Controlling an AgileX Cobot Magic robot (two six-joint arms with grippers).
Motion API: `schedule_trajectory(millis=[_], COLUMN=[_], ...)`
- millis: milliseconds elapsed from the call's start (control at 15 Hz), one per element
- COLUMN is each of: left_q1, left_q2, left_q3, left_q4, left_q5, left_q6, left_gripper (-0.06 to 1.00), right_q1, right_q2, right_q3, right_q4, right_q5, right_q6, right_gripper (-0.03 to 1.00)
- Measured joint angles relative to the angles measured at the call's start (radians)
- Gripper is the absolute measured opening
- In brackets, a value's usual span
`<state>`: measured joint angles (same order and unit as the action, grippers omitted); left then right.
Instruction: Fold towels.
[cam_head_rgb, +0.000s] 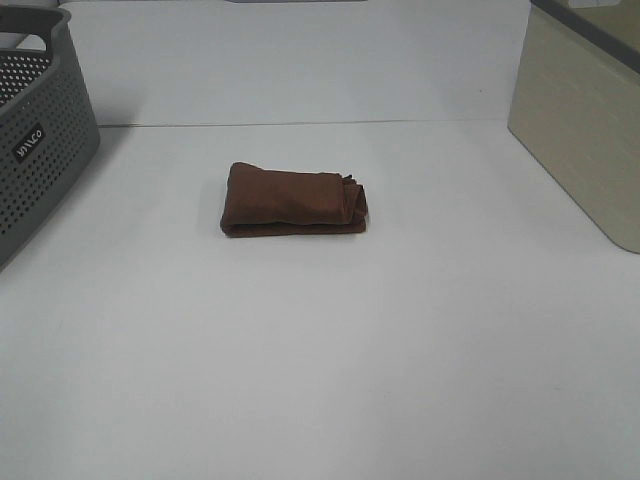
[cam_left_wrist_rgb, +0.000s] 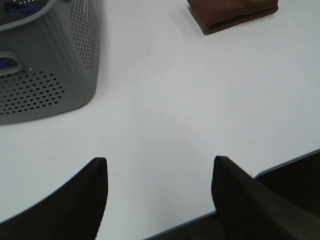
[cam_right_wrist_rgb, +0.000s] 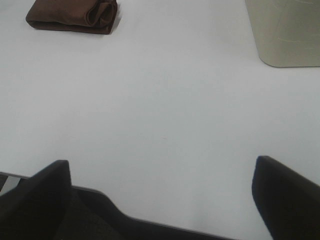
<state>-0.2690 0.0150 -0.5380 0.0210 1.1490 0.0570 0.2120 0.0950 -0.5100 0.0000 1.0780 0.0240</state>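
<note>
The dark reddish-brown towel lies folded into a small thick rectangle in the middle of the white table. It also shows in the left wrist view and the right wrist view. No tag is visible. My left gripper is open and empty above the table's front edge, well away from the towel. My right gripper is open and empty above the front edge too, far from the towel. Neither arm shows in the exterior high view.
A grey perforated plastic basket stands at the left edge, also in the left wrist view. A beige bin stands at the right, also in the right wrist view.
</note>
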Motion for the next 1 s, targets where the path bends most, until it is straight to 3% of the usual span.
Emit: schedule_trajectory(millis=[133, 333, 1000], left_q1=[0.0, 0.0, 0.0], left_q2=[0.0, 0.0, 0.0], left_q3=[0.029, 0.038, 0.038], left_q4=[-0.021, -0.046, -0.065], left_q5=[-0.071, -0.09, -0.093], left_q6=[0.03, 0.06, 0.066], left_gripper=[0.59, 0.59, 0.59], right_q1=[0.0, 0.0, 0.0], right_q2=[-0.004, -0.008, -0.008], right_q3=[0.003, 0.003, 0.006], right_q4=[0.0, 0.0, 0.0], right_q5=[-0.005, -0.005, -0.005], right_q6=[-0.009, -0.018, -0.018], right_gripper=[0.92, 0.92, 0.92])
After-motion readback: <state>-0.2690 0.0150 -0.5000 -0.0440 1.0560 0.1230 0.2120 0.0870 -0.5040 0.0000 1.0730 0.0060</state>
